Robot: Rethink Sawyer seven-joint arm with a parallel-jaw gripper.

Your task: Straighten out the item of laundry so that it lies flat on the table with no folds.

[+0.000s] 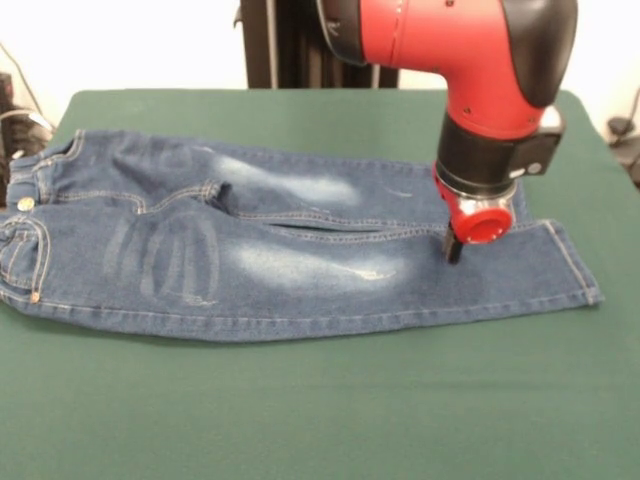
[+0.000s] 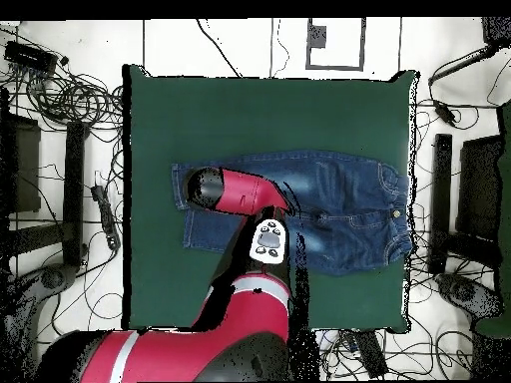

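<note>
Claw: the gripper (image 1: pixel 455 250) hangs below the red wrist, its dark tip touching or just above the denim near the leg cuffs. Only that one tip shows beneath the wrist housing, and the overhead view hides it under the arm, so whether it is released or clenched cannot be told.
Contact zone: the tip sits on the near leg, between its seams, close to the hem end.
Task item: the jeans (image 1: pixel 300 265) lie spread across the middle of the table (image 1: pixel 320 400), waistband to one end and cuffs to the other, legs side by side and touching.
Lay state: mostly flat. Judged from the front view, a slight ridge runs along the inner leg seam and the fabric puckers at the crotch; the far leg's cuff is hidden behind the wrist.
Handling: denim of this kind is likely soft but thick, light enough to drag, and it should hold a crease until pulled taut. The felt-like cover will probably resist sliding.
Grip points: cuff hems and outer leg seams offer doubled edges to pinch. The denim waistband (image 1: pixel 25 215) would transmit a pull rather than stretch. Avoid the brass button (image 1: pixel 25 203).
Surroundings: cables and dark equipment (image 2: pixel 60 170) lie off the table on both sides, well apart from the jeans.
Obstructions: nothing else rests on the cover. The arm (image 2: pixel 235 191) itself crosses above the legs and masks them from overhead.
</note>
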